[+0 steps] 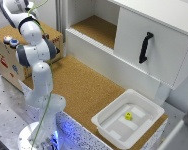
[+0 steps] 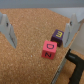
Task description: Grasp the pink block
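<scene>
A: Item one, the arm (image 1: 38,75). White Franka, base at the lower part of the exterior view's left, upper links rising out past the top of that view. Its gripper cannot be made out there.

B: Gripper (image 2: 42,27), wrist view: two pale fingers (image 2: 7,27), one at each side of the picture, set wide apart with cork and two blocks in view beyond them. Nothing held. Spread open.

A: Item two, the pink block (image 2: 49,49). Seen only in the wrist view. Sits on the cork (image 2: 25,47), a dark letter on its upper face that looks like a D, though it is blurred. It lies ahead of the fingers, not between them, nearer the one finger than the other.

B: Item three, purple block (image 2: 57,35). Touching or just beside the pink one at one corner; yellow letter on top, too soft to read for certain.

A: Item four, a dark handle-like shape (image 2: 75,61) near the cork's edge in the wrist view. Cannot tell what it is.

B: Exterior view, remaining stock. White bin (image 1: 109,122) at the lower right of that view, resting on the cork top, with a small yellow object (image 1: 128,116) inside, near the middle.

A: White cabinet (image 1: 154,35) behind, black handle (image 1: 145,47) on its door, an open cork-floored shelf beside it.

B: Wooden box (image 1: 9,57) at the exterior view's left, behind the arm, two round things (image 1: 10,40) on top.
</scene>
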